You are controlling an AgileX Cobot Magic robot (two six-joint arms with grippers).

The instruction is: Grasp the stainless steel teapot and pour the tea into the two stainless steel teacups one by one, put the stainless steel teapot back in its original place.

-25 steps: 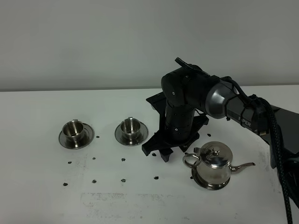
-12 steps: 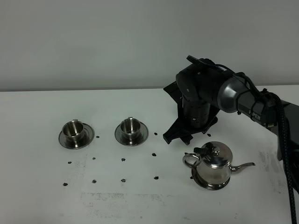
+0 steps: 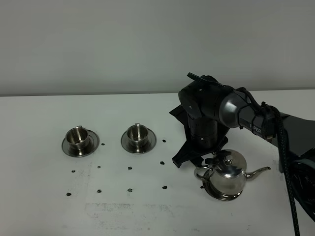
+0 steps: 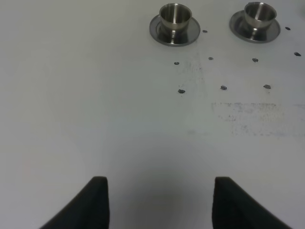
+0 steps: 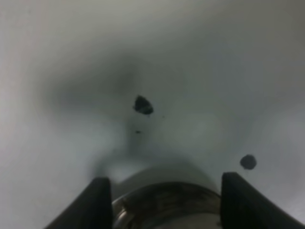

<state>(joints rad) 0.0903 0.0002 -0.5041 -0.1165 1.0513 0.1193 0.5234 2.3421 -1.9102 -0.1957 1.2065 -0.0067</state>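
Note:
The stainless steel teapot [image 3: 227,173] stands on its round saucer [image 3: 222,195] at the right front, spout pointing right. My right gripper [image 3: 194,161] hangs open right at the pot's loop-handle side. In the right wrist view a rounded steel part of the teapot [image 5: 164,202] lies between the right gripper's [image 5: 167,200] spread fingers; I cannot tell whether they touch it. The two stainless steel teacups [image 3: 78,136] [image 3: 137,133] sit on saucers to the left, also seen as cups [image 4: 175,16] [image 4: 259,13] in the left wrist view. My left gripper [image 4: 162,200] is open over bare table.
Several small dark specks [image 3: 130,190] are scattered on the white table [image 3: 39,206] in front of the cups and around the teapot. A faint smudged patch [image 3: 128,211] marks the front of the table. The right arm's dark body [image 3: 256,120] reaches in from the right.
The right gripper swung from the table left of the teapot back to the right, then came down beside the teapot's handle. Its fingers stayed spread. The cups have not moved.

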